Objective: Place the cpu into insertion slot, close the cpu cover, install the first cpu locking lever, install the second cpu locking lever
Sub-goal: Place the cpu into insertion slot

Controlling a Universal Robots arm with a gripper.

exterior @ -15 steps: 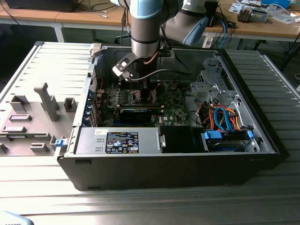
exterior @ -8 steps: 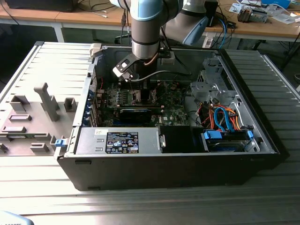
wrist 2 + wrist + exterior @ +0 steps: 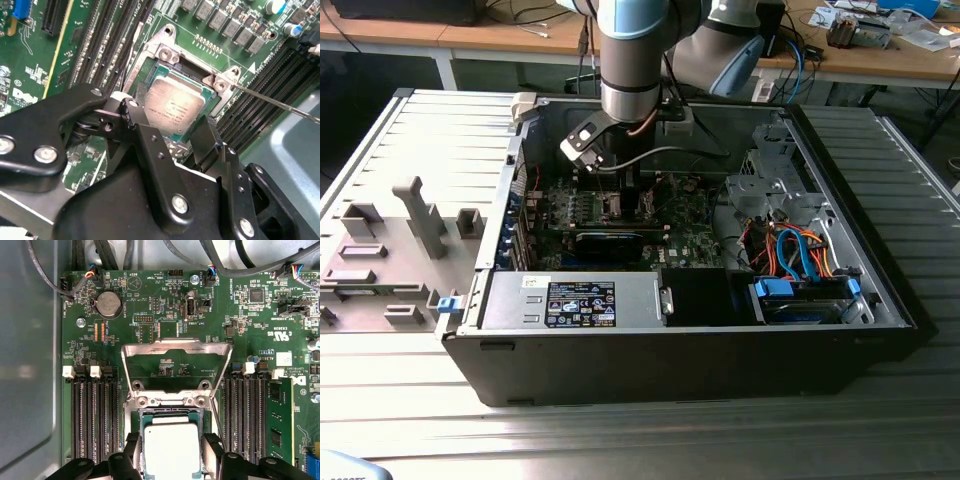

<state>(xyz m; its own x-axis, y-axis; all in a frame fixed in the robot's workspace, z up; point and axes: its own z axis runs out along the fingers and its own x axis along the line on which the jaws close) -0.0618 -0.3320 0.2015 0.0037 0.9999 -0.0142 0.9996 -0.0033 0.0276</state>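
Observation:
The cpu (image 3: 170, 452), a flat square chip with a dull silver top, lies in the insertion slot (image 3: 171, 415) on the green motherboard. In both wrist views my gripper (image 3: 170, 462) straddles it, one black finger against each side edge of the cpu (image 3: 175, 107). The cpu cover (image 3: 175, 346), a silvery frame with a cut-out centre, stands swung up and open beyond the slot's hinge. A thin locking lever (image 3: 280, 104) sticks out sideways from the slot's corner. In the exterior view my gripper (image 3: 611, 190) reaches down into the open computer case (image 3: 680, 350).
Black memory slots (image 3: 95, 420) run along both sides of the socket, with a memory stick (image 3: 280, 420) further out. A coin battery (image 3: 108, 304) and cables (image 3: 75, 285) sit near the board's edge. Drive cage and coloured cables (image 3: 800, 260) fill the case on the exterior view's right.

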